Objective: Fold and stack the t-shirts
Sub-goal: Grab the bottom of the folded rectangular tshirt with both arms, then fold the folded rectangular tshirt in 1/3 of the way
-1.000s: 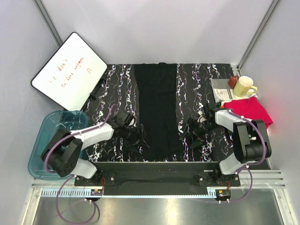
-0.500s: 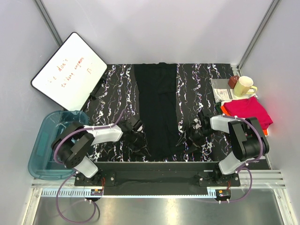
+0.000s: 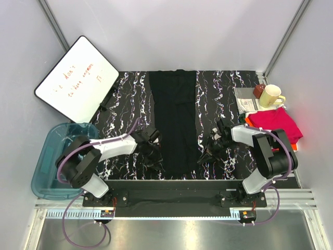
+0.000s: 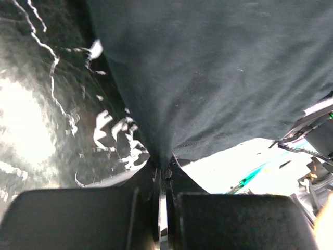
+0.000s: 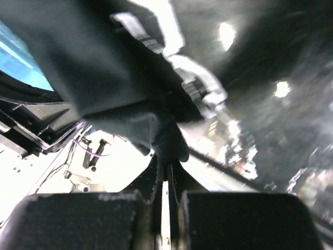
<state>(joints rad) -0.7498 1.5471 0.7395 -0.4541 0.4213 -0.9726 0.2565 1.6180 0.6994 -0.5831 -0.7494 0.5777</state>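
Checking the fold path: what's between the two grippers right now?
Only the near end of the black t-shirt, as the top view shows. It spans from the left gripper to the right gripper; both wrist views show jaws shut on its cloth.

Tilted whiteboard [image 3: 77, 78] far left, blue bin [image 3: 44, 167] near it, cream mug [image 3: 270, 96] beside papers [image 3: 244, 99] far right

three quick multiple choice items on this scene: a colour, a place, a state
1. The t-shirt down the table's middle is: A pink, B black, C white.
2. The mug stands: A far right corner, B near left edge, C on the t-shirt.
3. The left hand is: A wide open, B out of view, C shut on the t-shirt.
Answers: B, the cloth is black; A, it sits far right; C, cloth is pinched in its grip.
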